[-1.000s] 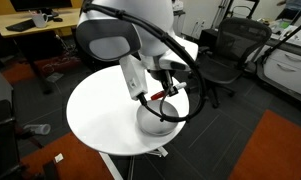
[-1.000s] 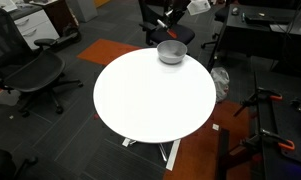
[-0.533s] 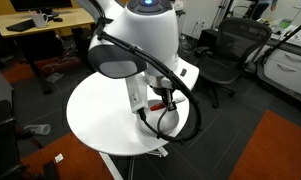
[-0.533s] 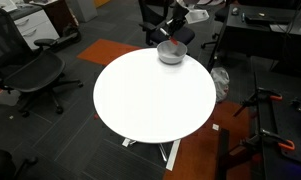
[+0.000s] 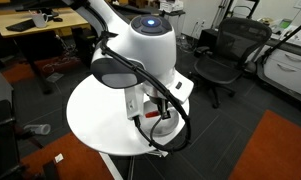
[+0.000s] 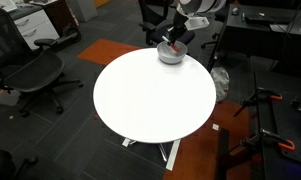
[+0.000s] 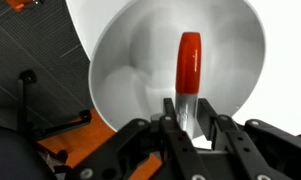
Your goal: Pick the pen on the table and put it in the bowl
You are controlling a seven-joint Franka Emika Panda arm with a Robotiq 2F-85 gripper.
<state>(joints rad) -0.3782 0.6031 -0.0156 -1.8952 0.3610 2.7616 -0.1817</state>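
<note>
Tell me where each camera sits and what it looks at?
Exterior view: beside the table, looking down; the arm fills the middle.
Exterior view: high across the table, facing the bowl at its far edge; gripper over it.
Wrist view: on the wrist, looking along the gripper holding the pen over the bowl.
The last two share the bowl.

The round white table stands on a white base. A wide stretch of its smooth top shows in both exterior views. On it sits the grey bowl, close to the table's edge. The wrist view looks down into the bowl's pale, shiny hollow and wide rim.
</note>
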